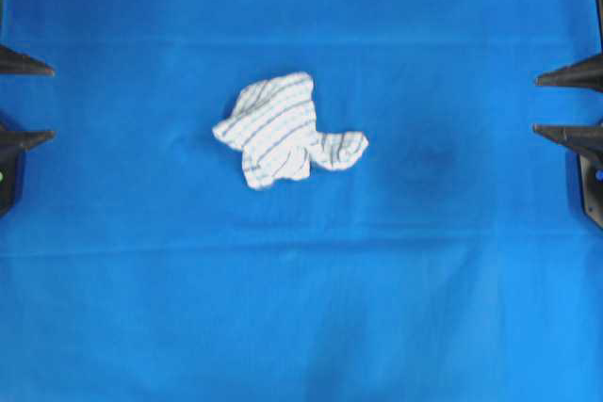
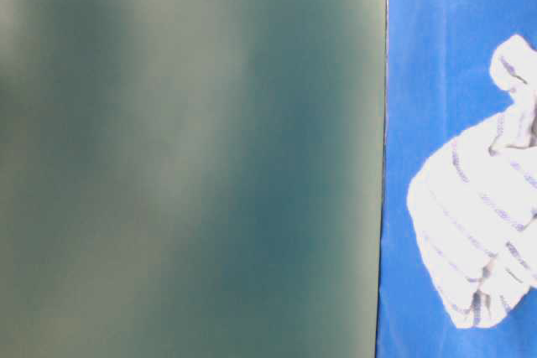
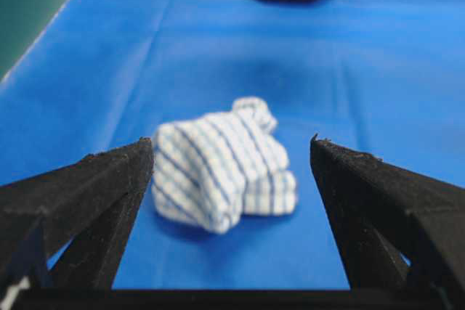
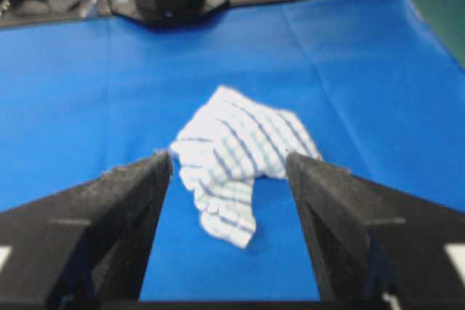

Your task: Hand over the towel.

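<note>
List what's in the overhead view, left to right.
left gripper → towel → right gripper, all over the blue cloth. Both grippers sit open at the edges, clear of the towel.

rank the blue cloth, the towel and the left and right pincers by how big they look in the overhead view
1. blue cloth, fills the view
2. towel
3. left pincer and right pincer: both cut off at the edges and look alike, so unranked

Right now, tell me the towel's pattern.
The towel is white with thin blue-grey checked stripes; the left wrist view shows it best.
</note>
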### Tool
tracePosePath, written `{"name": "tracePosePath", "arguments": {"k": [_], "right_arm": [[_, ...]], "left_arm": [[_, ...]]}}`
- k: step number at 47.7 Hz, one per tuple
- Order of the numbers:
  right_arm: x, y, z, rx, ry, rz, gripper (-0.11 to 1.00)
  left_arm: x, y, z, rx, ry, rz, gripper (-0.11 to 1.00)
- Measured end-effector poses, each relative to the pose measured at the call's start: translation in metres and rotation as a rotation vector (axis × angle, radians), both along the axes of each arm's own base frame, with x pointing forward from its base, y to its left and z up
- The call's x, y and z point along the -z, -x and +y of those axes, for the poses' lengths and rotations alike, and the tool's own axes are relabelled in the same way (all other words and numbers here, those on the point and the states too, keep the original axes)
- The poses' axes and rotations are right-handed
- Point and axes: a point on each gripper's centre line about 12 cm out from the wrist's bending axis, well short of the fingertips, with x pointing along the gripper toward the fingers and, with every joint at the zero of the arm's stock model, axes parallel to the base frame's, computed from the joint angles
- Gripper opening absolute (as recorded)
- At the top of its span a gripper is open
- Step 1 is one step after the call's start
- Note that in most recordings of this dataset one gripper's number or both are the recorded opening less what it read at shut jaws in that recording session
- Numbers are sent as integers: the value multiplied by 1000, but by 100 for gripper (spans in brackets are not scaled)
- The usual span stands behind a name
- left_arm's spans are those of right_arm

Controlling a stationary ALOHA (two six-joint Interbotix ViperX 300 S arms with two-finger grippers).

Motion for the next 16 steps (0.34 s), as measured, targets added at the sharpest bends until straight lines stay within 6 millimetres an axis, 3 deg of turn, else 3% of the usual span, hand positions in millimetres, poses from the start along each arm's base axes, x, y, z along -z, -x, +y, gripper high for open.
{"name": "tracePosePath", "arguments": {"k": [9, 16], "right_arm": [[19, -1, 0, 2, -3, -14, 68], [24, -4, -1, 3, -10, -1, 68]], "left_arm": [[30, 7, -1, 0, 10, 17, 92], [33, 7, -1, 0, 16, 18, 91]]}}
